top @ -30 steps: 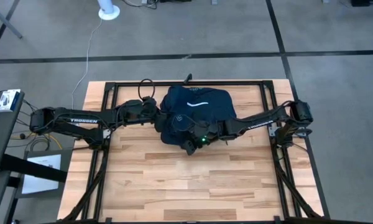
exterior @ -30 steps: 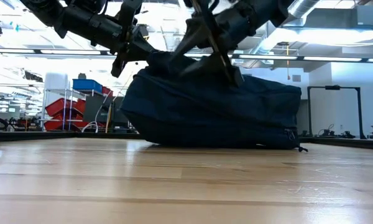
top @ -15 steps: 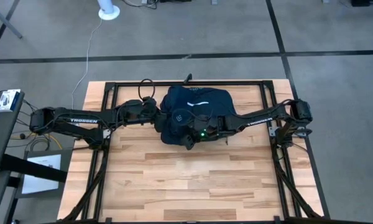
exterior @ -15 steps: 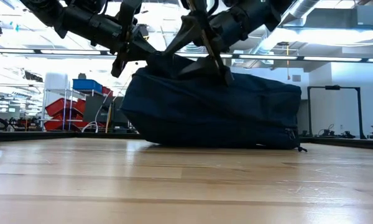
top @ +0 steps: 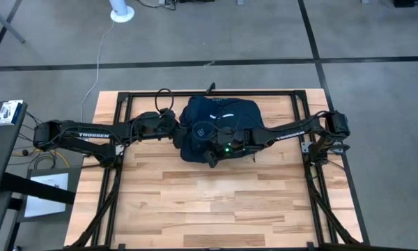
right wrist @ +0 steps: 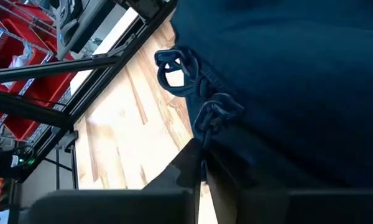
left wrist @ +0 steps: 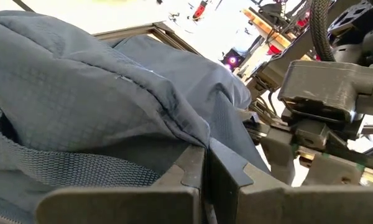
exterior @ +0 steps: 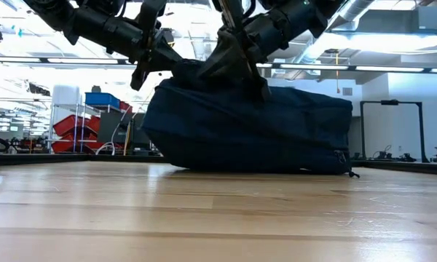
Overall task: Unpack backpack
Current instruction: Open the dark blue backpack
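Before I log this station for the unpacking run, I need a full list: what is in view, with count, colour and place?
backpack: one, dark navy with a short white stripe, lying at the far middle of the table.
zipper pulls: two, navy cord loops, on the backpack's edge; one at the right gripper's fingertips.
table: one, light wood with a black frame.
bins: several, red and blue, on shelving in the room behind.
left gripper: one, dark, shut on backpack fabric at its left side.
right gripper: one, dark, shut on a zipper pull at the backpack's near edge.
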`<action>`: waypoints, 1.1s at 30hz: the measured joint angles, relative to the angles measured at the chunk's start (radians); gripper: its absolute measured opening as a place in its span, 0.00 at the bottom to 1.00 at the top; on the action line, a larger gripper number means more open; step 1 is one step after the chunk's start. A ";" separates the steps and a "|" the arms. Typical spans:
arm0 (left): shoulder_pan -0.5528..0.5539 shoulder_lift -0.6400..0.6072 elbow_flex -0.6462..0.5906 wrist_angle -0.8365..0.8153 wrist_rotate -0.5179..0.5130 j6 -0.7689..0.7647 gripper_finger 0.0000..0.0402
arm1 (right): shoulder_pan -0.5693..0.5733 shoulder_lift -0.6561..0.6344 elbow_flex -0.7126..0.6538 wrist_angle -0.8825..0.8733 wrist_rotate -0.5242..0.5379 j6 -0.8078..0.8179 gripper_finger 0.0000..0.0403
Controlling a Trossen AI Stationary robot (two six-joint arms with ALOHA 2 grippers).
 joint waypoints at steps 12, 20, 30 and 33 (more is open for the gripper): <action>0.004 -0.001 0.000 -0.194 0.013 0.052 0.00 | 0.035 -0.105 0.018 -0.074 -0.123 0.003 0.00; 0.006 -0.002 0.002 -0.310 0.036 0.067 0.00 | 0.032 -0.223 0.019 -0.450 -0.129 -0.027 0.00; 0.037 -0.094 0.000 -0.452 0.042 0.024 0.00 | 0.033 -0.300 0.019 -0.861 -0.057 -0.056 0.00; 0.064 -0.156 0.000 -0.535 0.043 0.023 0.00 | 0.036 -0.338 0.019 -0.932 -0.054 -0.060 0.00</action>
